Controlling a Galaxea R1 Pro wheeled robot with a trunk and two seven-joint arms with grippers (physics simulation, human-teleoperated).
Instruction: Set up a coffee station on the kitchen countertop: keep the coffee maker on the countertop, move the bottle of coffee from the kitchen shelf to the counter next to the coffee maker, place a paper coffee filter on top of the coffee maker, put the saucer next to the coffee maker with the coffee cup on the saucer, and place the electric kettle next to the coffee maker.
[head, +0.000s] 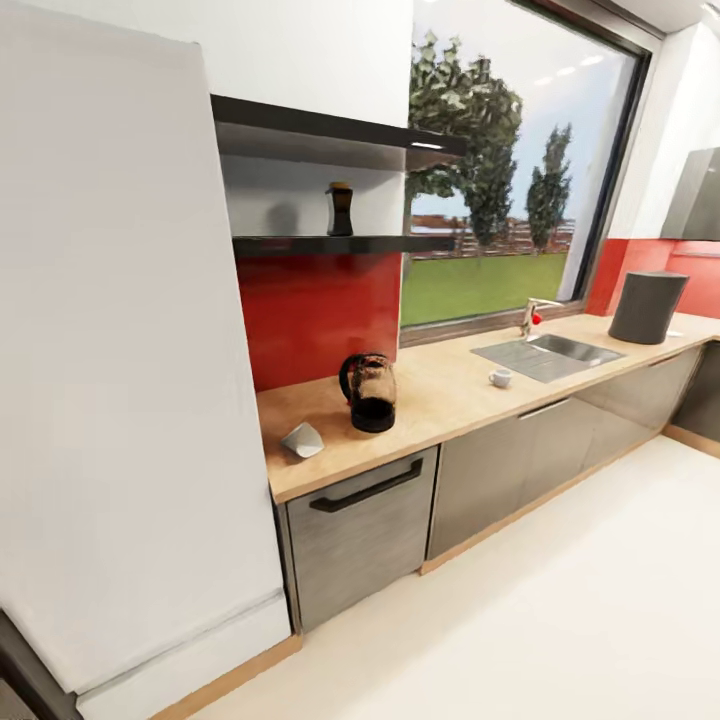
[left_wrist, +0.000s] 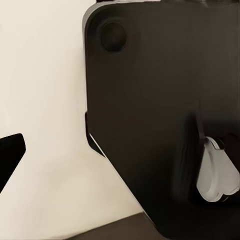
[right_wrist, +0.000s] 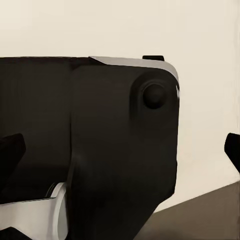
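1. Nearest, a pale cream floor (head: 560, 610) runs across the lower right of the head view, and a tall white cabinet (head: 120, 360) fills the left side.
2. Each wrist view looks past a black robot body panel at the same cream floor. The dark tips at the frame edges do not show how either gripper's jaws stand, so I cannot tell whether they are apart or together.
3. Next comes the countertop (head: 450, 400), light beige wood-look, above glossy grey cabinet fronts (head: 500, 470) and a grey dishwasher front (head: 360, 530) with a black handle.
4. At the countertop's near left end lies the paper coffee filter (head: 302, 439), a small white cone. Just beside it, further along, the electric kettle (head: 370, 392) stands upright.
5. Further along, the coffee cup (head: 500, 377) sits near the front edge, just before a steel sink (head: 548, 355) with a tap (head: 530, 318).
6. At the far end stands the coffee maker (head: 647, 306), a dark grey shell, on the countertop.
7. On the wall above the kettle, the bottle of coffee (head: 340, 209) stands on a dark shelf (head: 330, 243), above a red backsplash (head: 315, 310).
8. Beyond, a large window (head: 500, 170) shows trees and grass.
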